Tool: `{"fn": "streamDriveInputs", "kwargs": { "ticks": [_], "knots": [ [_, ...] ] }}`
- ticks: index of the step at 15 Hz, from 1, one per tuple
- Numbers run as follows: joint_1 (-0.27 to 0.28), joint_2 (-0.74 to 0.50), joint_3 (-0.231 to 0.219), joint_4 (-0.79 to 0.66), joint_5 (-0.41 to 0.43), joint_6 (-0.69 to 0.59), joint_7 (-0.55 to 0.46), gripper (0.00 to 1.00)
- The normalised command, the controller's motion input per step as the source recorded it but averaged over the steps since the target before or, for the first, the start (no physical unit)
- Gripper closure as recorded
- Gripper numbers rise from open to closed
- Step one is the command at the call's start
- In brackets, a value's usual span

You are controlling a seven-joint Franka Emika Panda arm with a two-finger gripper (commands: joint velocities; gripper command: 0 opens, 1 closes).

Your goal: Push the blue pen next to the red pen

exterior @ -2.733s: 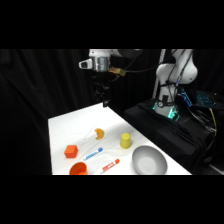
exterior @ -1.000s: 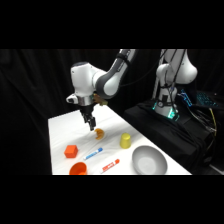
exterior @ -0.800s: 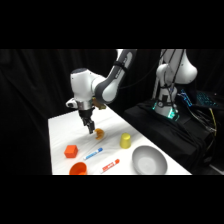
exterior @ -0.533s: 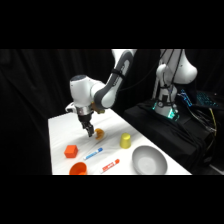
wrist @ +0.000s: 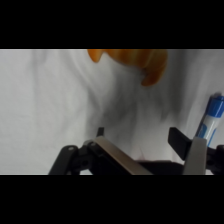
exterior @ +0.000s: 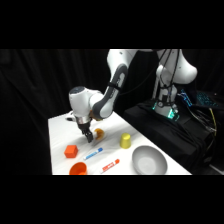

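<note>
The blue pen, a slim white marker with blue ends, lies on the white table between the red block and the red pen. A short gap separates the red pen, white with red markings, from the blue pen on its front-right side. My gripper hangs low over the table just behind the blue pen, apart from it. In the wrist view the gripper stands open over bare table, with the blue pen at the right edge beyond the right finger.
An orange object lies right behind the gripper. A yellow cup and a grey bowl stand to the right. An orange bowl sits at the table's front edge.
The arm has come down from high above the table's back and moved forward. Its gripper now hangs low just behind the blue pen. The pens have not moved.
</note>
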Motion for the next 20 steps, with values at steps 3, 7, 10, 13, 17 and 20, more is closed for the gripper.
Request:
{"fn": "streamDriveInputs", "kwargs": {
  "ticks": [3,7,10,13,17,20],
  "knots": [
    [-0.003,0.20,0.025,0.24,-0.098,0.10,0.07,0.00],
    [0.045,0.14,0.019,0.18,-0.101,0.10,0.11,0.00],
    [0.137,0.11,-0.012,0.12,-0.140,0.10,0.18,0.00],
    [0.198,0.10,-0.047,0.10,-0.174,0.09,0.23,0.00],
    [0.265,0.05,-0.093,0.05,-0.216,0.09,0.28,0.00],
    [0.301,0.01,-0.115,0.01,-0.220,0.07,0.31,0.00]
  ]
}}
